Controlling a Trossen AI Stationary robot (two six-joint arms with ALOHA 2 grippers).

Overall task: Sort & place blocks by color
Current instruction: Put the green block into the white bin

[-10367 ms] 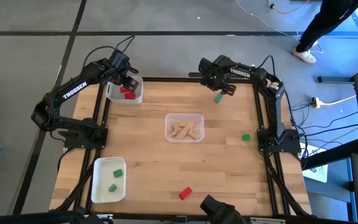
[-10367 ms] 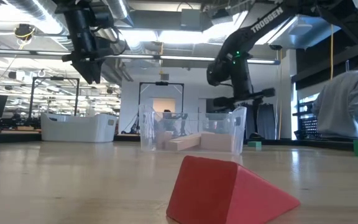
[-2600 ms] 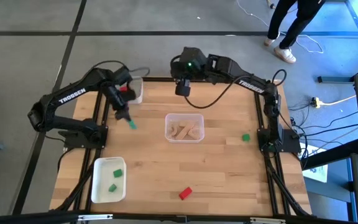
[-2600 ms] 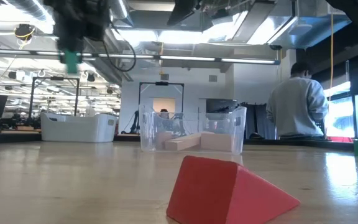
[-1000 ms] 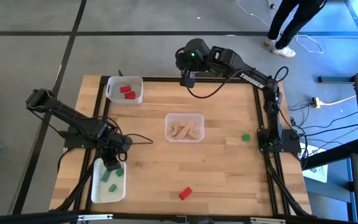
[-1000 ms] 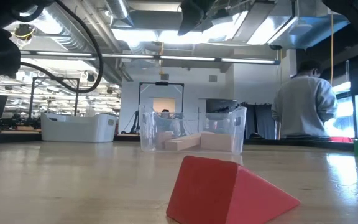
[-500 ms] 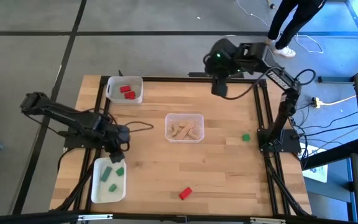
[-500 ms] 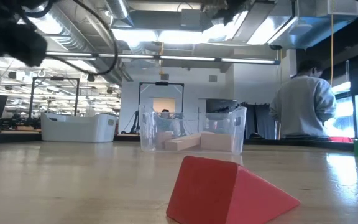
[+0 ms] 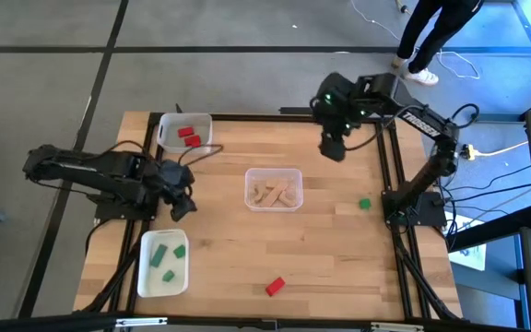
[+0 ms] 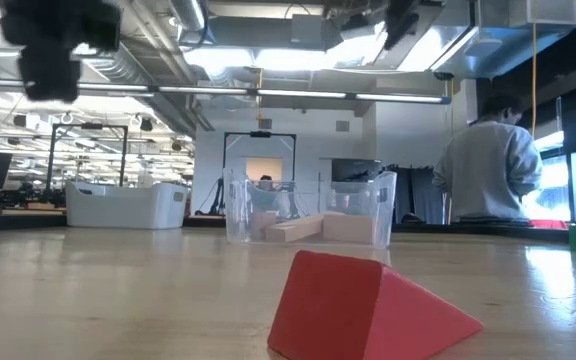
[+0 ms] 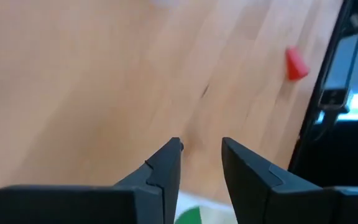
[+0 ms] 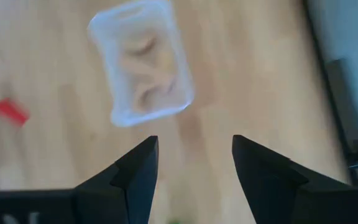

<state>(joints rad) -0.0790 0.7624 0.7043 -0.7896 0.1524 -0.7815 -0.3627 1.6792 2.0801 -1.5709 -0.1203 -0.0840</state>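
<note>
My left gripper [image 9: 183, 208] hovers open and holds nothing, just beyond the far end of the white tray [image 9: 140, 269] at the near left, where three green blocks [image 9: 166, 275] lie. My right gripper [image 9: 332, 151] hangs open and holds nothing above the table's far side, right of centre. A clear tray [image 9: 250, 190] at the centre holds light-wood blocks [image 9: 273, 194]. Two red blocks [image 9: 188, 136] lie in a white tray [image 9: 162, 141] at the far left. Loose on the table are one green block [image 9: 364, 204] at the right and one red block [image 9: 275, 286] near the front edge.
The table's black frame rails [image 9: 391, 166] run along its sides. A person [image 9: 436, 37] stands beyond the far right corner and shows in the low view [image 10: 483, 165] behind the table. Bare wood lies between the trays.
My left gripper has dropped slightly and gone from the far-left white tray toward the near-left one, tipping up as it went. My right gripper has risen well above the table's far side. A green block has gone from the table's far side into the near-left white tray.
</note>
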